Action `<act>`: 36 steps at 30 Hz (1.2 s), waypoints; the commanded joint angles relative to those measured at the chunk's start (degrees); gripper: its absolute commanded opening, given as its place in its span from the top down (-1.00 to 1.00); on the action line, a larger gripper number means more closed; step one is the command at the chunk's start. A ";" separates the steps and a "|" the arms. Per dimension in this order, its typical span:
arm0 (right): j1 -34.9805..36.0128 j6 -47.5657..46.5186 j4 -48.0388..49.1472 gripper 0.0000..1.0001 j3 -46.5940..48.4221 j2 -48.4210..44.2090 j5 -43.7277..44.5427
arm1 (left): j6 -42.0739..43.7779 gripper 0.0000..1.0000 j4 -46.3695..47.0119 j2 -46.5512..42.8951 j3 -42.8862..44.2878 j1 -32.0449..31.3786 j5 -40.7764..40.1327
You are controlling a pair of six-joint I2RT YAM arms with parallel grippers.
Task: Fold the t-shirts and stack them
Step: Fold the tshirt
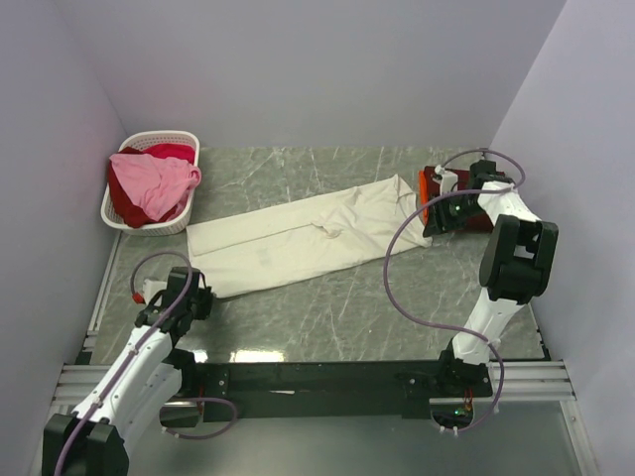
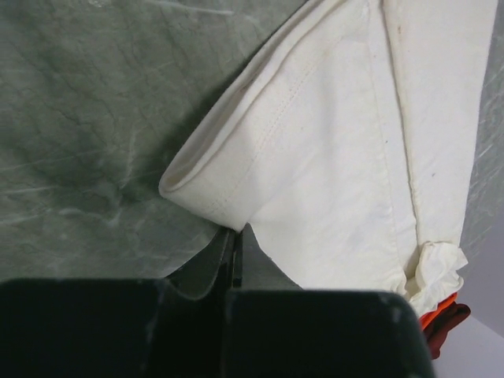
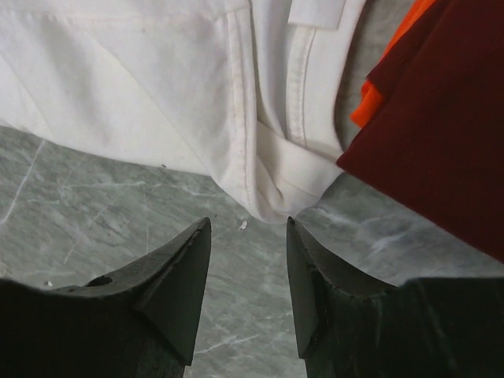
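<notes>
while it lies across the worktop [image 1: 347, 317], the cream shirt [image 1: 298, 243] looks long, creased. left tool [image 2: 234, 248] is closed at its hem (grip unclear); right tool [image 3: 248, 283] gapes empty by a dark red shirt [image 3: 441, 134]. only the top view shows the pink shirt [image 1: 149, 183].

- Far-left corner of the table [image 1: 327, 317]: basket [image 1: 149, 227], with heaped t-shirts [image 1: 149, 183] in it.
- Middle: spread t-shirt [image 1: 298, 238], lying diagonally from near-left to far-right.
- Far-right edge: another t-shirt [image 3: 441, 118], just beside the spread t-shirt's far end.
</notes>
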 commanded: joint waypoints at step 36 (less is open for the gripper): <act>0.58 4.51 3.59 1.00 2.68 1.48 9.81 | -0.81 0.99 -12.32 -11.86 -1.19 3.62 -6.57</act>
